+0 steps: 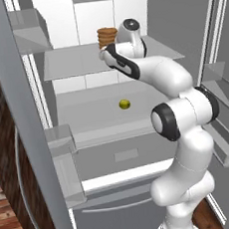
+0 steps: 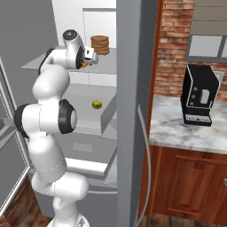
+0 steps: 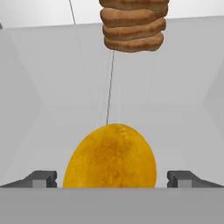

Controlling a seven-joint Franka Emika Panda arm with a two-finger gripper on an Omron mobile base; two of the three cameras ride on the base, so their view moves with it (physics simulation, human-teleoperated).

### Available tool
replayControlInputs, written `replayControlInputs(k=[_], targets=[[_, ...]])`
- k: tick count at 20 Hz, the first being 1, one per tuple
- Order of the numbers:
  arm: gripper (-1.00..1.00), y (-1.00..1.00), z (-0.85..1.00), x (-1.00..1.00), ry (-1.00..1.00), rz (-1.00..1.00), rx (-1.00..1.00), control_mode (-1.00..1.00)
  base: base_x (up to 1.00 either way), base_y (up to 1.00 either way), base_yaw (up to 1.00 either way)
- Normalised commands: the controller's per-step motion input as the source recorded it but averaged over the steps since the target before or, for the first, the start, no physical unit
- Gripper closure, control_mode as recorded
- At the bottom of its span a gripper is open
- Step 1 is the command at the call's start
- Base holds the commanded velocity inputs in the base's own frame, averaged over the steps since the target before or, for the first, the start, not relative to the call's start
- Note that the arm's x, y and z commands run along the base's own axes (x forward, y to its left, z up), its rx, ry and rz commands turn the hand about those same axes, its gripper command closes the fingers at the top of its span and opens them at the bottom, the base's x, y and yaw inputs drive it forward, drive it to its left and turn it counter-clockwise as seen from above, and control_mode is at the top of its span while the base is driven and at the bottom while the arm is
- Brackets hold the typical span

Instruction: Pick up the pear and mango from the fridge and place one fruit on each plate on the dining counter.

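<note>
Between the two dark fingertips (image 3: 41, 178) of the wide-open hand (image 3: 111, 179) sits the orange-yellow roundish mango (image 3: 111, 157) on the grey fridge's (image 1: 175, 10) upper glass shelf (image 1: 71, 61); nothing is gripped. Behind stands a stack of brown ridged discs (image 3: 133, 24). One shelf lower lies the small yellow-green pear (image 1: 124, 104).

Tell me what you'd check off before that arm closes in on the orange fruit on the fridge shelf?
1. Tool open: ok, fingertips stand wide apart.
2. Mango centred between the fingertips: ok in the hand view.
3. Fingertips clear of the mango's sides: ok, a gap shows on each side.
4. Stack of brown ridged discs out of the way: ok, it sits behind the mango.
5. Pear undisturbed: ok, alone on the lower shelf.
6. Tool far enough forward to grip: cannot tell.
</note>
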Motion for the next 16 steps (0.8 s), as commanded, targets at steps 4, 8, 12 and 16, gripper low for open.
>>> replayControlInputs(k=[4, 8, 12, 16], targets=[[1.0, 0.16, -0.18, 0.0, 0.1, 0.0, 0.0, -1.0, 0.0, 0.0, 0.0], [1.0, 0.11, -0.19, 0.0, 0.09, 0.0, 0.0, -1.0, 0.0, 0.0, 0.0], [1.0, 0.06, -0.19, 0.14, 0.01, 0.0, 0.0, -1.0, 0.0, 0.0, 0.0], [1.0, 0.1, -0.15, 0.09, -0.02, 0.0, -0.02, -1.0, 0.0, 0.0, 0.0]])
